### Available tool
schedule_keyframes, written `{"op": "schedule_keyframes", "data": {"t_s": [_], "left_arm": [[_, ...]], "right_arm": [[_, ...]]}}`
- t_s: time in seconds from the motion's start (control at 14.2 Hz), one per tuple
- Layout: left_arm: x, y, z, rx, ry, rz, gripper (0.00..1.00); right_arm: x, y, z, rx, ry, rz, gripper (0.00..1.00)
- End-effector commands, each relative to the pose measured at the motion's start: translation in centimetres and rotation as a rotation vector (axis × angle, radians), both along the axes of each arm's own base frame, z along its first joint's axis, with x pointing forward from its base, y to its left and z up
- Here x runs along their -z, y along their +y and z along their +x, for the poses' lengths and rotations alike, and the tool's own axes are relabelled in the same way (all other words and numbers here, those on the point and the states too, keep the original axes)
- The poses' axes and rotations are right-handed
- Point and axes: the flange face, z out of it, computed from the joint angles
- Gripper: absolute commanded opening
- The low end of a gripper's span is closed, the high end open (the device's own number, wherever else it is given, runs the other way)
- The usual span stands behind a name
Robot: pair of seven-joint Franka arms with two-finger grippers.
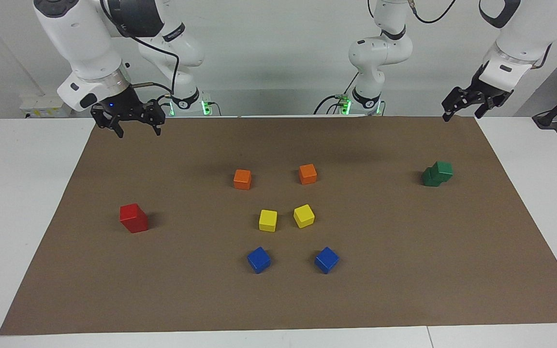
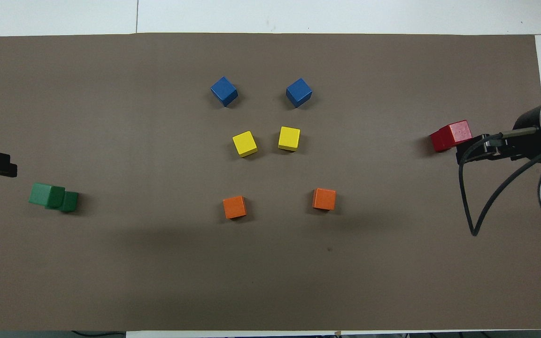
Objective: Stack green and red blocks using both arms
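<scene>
Over the mat's (image 1: 404, 270) edge nearest the robots, the right gripper (image 1: 134, 126) and left gripper (image 1: 467, 107) hang raised with jaws spread wide and nothing between them. Farther out, the green blocks (image 1: 437, 174) stand stacked off-square toward the left arm's end, clear of both grippers. Farther still, the red blocks (image 1: 133, 218) stand stacked toward the right arm's end.

white table (image 1: 27, 193), brown mat (image 1: 404, 270), pale grey wall (image 1: 269, 48)
</scene>
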Motion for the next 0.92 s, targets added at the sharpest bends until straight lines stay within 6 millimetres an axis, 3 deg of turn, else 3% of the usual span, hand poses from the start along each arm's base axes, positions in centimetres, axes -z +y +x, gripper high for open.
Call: {"op": "schedule_keyframes", "data": {"t_s": [0.0, 0.63, 0.85], "left_arm": [[0.1, -1.2, 0.2, -0.063, 0.035, 0.004, 1.0], [-0.1, -1.4, 1.7, 0.01, -0.04, -0.011, 1.0], [-0.4, -1.3, 1.9, 0.007, -0.062, -0.014, 1.0]], "right_arm": [[-1.2, -0.3, -0.2, 0.024, -0.018, -0.006, 1.0], [-2.1, -3.3, -0.1, 0.028, -0.033, 0.007, 1.0], [-2.0, -2.6, 0.1, 0.016, -0.036, 0.009, 1.0]]}}
